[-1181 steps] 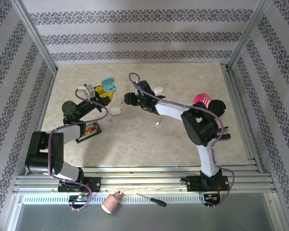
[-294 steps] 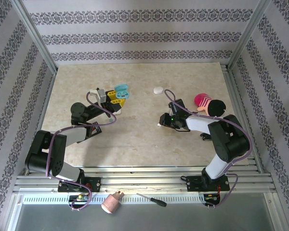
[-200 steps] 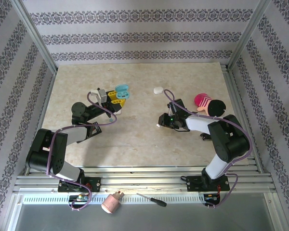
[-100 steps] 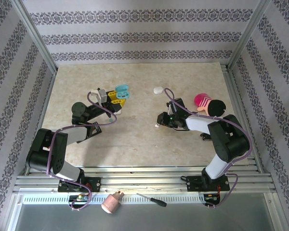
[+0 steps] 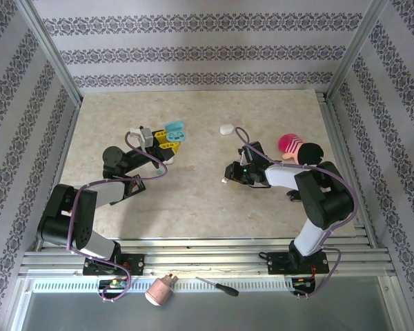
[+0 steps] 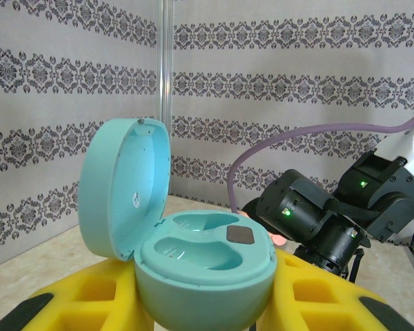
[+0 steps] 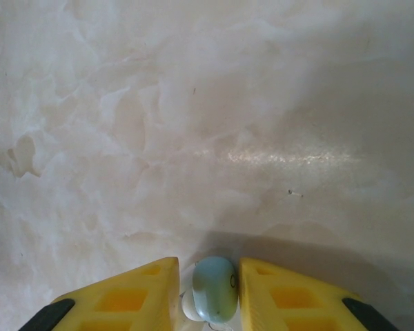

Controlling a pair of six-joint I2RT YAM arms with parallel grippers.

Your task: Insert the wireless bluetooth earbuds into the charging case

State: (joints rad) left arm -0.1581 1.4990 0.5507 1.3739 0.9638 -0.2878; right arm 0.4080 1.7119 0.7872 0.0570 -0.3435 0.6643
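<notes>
My left gripper is shut on the teal charging case, held upright between its yellow fingers. The case's lid stands open and both wells are empty. My right gripper is low over the table, right of centre. Its yellow jaws are part open round a pale blue-green earbud with a white tip. The earbud's right side touches one finger. In the top view it is a tiny pale speck at the fingertips.
A small white pebble-shaped case lies at the back centre of the marble table. A pink striped object sits behind the right arm. A screwdriver and a pink object lie on the front rail.
The right gripper's jaws have narrowed a good deal round the earbud and its hand has moved down, to the right and toward the front. The left arm and the case have moved a little to the right.
</notes>
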